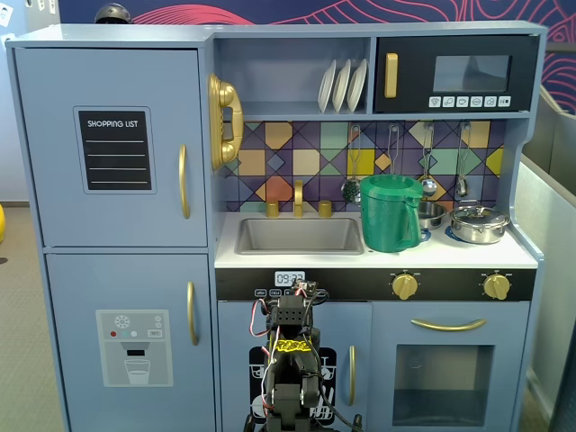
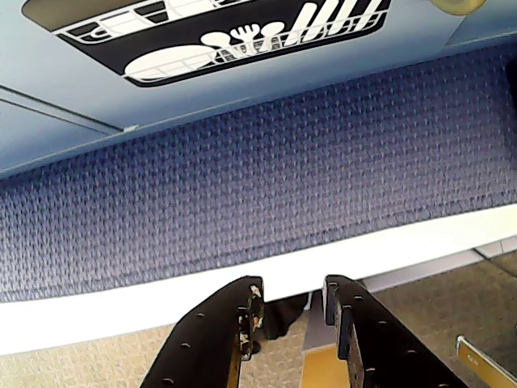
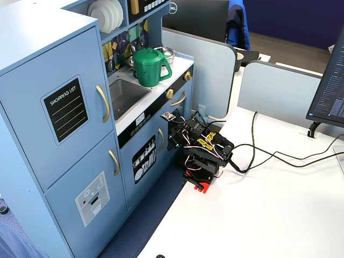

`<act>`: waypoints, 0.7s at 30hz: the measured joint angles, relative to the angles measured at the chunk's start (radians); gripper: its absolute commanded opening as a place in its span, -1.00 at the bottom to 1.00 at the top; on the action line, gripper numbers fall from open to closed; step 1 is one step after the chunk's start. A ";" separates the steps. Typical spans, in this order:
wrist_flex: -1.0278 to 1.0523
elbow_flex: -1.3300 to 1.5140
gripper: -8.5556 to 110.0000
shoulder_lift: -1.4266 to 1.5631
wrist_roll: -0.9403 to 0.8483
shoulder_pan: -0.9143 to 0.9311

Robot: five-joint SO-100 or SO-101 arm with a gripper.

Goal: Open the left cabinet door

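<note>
The left cabinet door [image 1: 117, 148] is the large light-blue upper door with a black "SHOPPING LIST" panel and a curved gold handle [image 1: 184, 182]; it sits flush and shut. It also shows in the other fixed view as the left cabinet door [image 3: 59, 113] with its handle [image 3: 103, 103]. The arm [image 3: 201, 150] is folded low on the white table in front of the kitchen's lower middle, well below and to the right of that door. In the wrist view my gripper [image 2: 292, 295] points down over the table edge, jaws a little apart with nothing between them.
Below the door is a blue door with a water-dispenser graphic [image 1: 135, 342]. The small dish-rack door [image 2: 226, 32] is right ahead of the arm, above a blue mat [image 2: 242, 178]. A green pitcher [image 1: 389, 212] stands by the sink [image 1: 297, 236]. Cables [image 3: 269, 156] trail right.
</note>
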 measured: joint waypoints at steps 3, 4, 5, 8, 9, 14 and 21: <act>0.002 0.000 -0.86 0.000 -0.032 0.037; 0.005 0.000 -0.86 0.000 -0.043 0.078; 0.008 0.000 -0.86 0.000 -0.049 0.109; 0.009 0.000 -0.86 0.000 -0.058 0.156; 0.009 0.000 -0.86 0.000 -0.060 0.161; 0.009 0.000 -0.85 0.000 -0.074 0.160; -0.080 0.061 -0.85 -0.009 -0.083 0.115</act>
